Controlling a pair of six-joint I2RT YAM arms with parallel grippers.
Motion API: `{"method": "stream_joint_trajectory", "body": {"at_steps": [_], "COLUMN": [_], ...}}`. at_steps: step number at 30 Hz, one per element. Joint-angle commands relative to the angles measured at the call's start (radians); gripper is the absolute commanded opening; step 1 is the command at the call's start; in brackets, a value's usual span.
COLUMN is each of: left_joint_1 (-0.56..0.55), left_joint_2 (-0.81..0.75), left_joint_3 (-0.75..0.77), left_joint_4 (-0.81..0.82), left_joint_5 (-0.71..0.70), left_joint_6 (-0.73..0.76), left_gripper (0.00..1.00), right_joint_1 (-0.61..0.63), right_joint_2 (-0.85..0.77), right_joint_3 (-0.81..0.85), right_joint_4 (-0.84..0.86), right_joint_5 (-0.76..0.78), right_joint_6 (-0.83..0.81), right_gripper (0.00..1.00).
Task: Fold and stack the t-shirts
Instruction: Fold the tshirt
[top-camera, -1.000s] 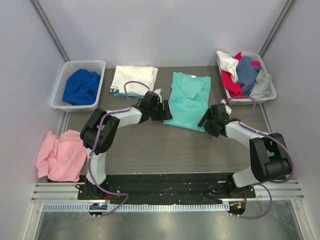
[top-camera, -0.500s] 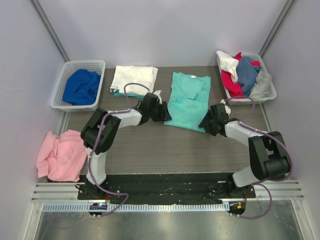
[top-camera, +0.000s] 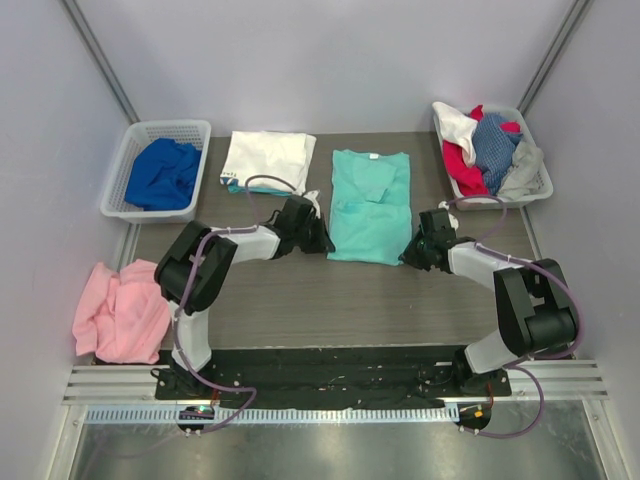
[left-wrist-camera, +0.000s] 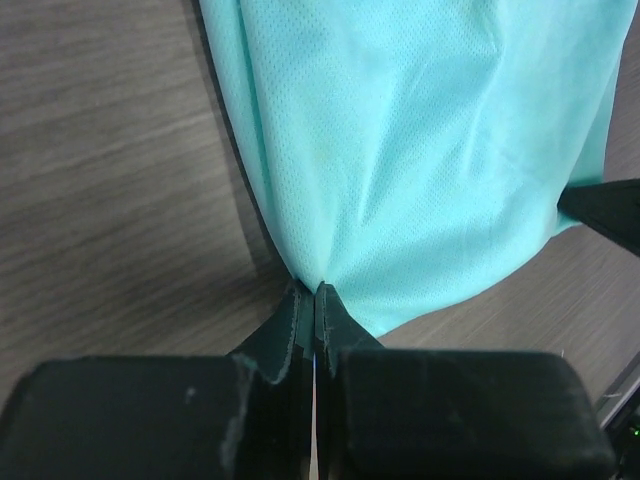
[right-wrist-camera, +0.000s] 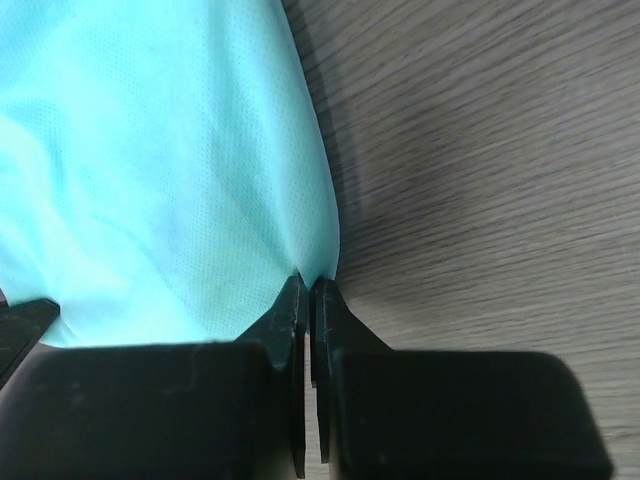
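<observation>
1. Top view: the fingertips of your left gripper (top-camera: 320, 240) and right gripper (top-camera: 407, 253) sit hidden under their own wrist housings, so the grip cannot be read there.
2. Left wrist view: the mint-green t-shirt (left-wrist-camera: 420, 150) is cut off at the top and right edges.
3. Same view: a dark wedge (left-wrist-camera: 605, 212) is cut off at the right edge. It is the tip of your right gripper.
4. Right wrist view: the shirt runs out at the top and left edges.
5. Far edge of the bench: a teal layer (top-camera: 240, 187) lies mostly hidden under the white t-shirt (top-camera: 268, 158).
6. Far right corner: the garments (top-camera: 492, 145) in the basket (top-camera: 525, 198) overlap, so you cannot count them.
</observation>
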Motion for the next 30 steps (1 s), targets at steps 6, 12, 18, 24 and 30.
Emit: {"method": "stream_joint_trajectory", "body": {"at_steps": [6, 12, 18, 24, 30], "left_joint_1": [-0.036, -0.097, -0.2, -0.344, -0.517], "left_joint_2": [-0.212, -0.419, -0.624, -0.825, -0.979], "left_joint_3": [-0.141, -0.255, -0.374, -0.473, -0.542], "left_joint_4": [-0.149, -0.223, -0.284, -0.375, -0.502], "left_joint_5": [-0.056, -0.151, -0.279, -0.438, -0.59], "left_joint_6": [-0.026, -0.066, -0.158, -0.285, -0.441], "left_gripper": [0.0, 0.0, 0.0, 0.0, 0.0], "right_joint_1": [0.009, 0.035, 0.131, 0.311, 0.401], "right_joint_2": [-0.095, -0.204, -0.31, -0.4, -0.451], "right_joint_3": [0.057, 0.109, 0.102, 0.062, 0.008], "right_joint_4": [-0.181, -0.337, -0.446, -0.494, -0.503], "right_joint_5": [-0.097, -0.143, -0.14, -0.1, -0.076], "right_joint_6": [-0.06, -0.103, -0.105, -0.041, 0.001], "right_gripper": [0.01, 0.01, 0.01, 0.01, 0.01]}}
